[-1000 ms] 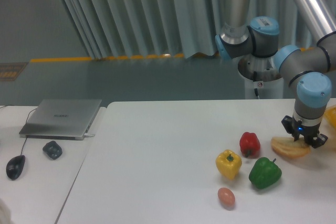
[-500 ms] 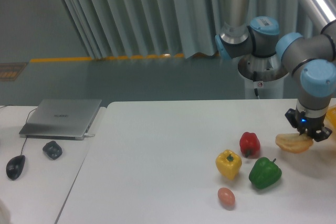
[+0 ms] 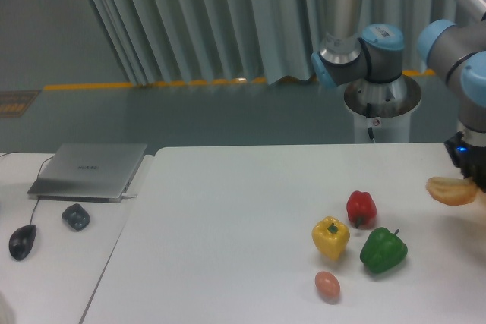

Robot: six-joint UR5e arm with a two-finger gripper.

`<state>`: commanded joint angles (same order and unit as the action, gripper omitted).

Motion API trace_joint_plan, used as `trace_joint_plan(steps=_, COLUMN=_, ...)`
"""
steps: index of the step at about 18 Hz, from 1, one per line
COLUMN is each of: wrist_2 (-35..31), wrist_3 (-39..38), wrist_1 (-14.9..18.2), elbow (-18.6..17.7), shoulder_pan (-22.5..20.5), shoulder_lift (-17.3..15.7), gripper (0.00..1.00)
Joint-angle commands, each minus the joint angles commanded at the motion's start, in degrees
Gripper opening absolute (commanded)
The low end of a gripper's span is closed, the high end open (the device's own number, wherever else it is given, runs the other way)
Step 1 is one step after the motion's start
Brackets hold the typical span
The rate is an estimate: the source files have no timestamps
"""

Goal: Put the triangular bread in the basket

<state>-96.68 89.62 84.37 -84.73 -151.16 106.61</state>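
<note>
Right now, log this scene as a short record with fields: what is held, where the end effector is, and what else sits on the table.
held item: bread, lifted off the table
end effector: at the right edge of the view, mostly cut off, gripping the bread
basket: not visible in this view
peppers: red, yellow, green, grouped together
egg: just in front of the yellow pepper
side table: laptop, mouse, small dark object
</note>
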Motion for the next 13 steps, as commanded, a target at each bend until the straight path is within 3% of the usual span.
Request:
trace_joint_plan(steps=8, wrist_2=-0.1, wrist_3=16.6, wrist_1=-0.9, elbow=0.0, shoulder_pan=-5.2, shoulder_lift=0.4, gripper=0.0)
trace_joint_plan(steps=10, wrist_2=-0.1, wrist_3=21.4, wrist_1=-5.6, elbow=-0.4, shoulder_pan=-7.1, shoulder_lift=2.0, gripper=0.03)
trace_joint_plan(steps=12, wrist_2=0.0, wrist_3=25.4, wrist_1=-6.9, elbow=-0.7, shoulder_pan=-9.4, shoulder_lift=2.5, gripper=0.05)
trace_joint_plan(steps=13, wrist_2=0.6, wrist_3=26.6, wrist_1=-6.9, elbow=-0.7, shoulder_pan=-10.3, shoulder_lift=2.5, gripper=0.14)
